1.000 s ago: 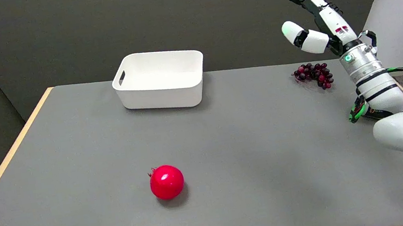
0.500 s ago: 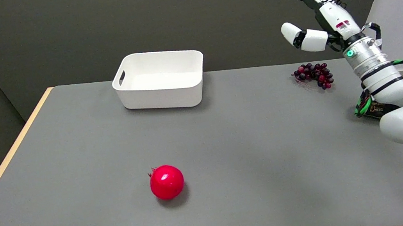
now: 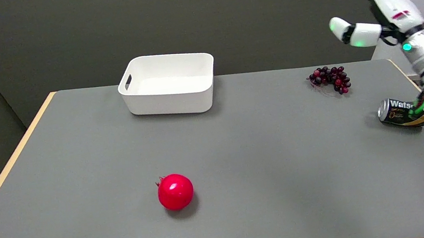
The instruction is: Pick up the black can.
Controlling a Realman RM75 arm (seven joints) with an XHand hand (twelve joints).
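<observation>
You are swinging your right hand [image 3: 381, 8] up and out toward the far right corner, and that is uncovering the black can [image 3: 404, 112], which a second ago was almost wholly hidden behind your forearm. The can is lying on its side near the right edge of the worktop [image 3: 266, 148], its top pointing left, with only a green cable crossing its right end. Your hand is hanging high in the air with its fingers spread apart and holding nothing, well above and behind the can and nowhere near touching it. The grapes [image 3: 331, 78], the pomegranate [image 3: 175, 191] and the white bin [image 3: 169, 83] are sitting just where they were. You are now getting a clear look at the target, so the next move is probably bringing the hand down and back toward you, over the can's side.
</observation>
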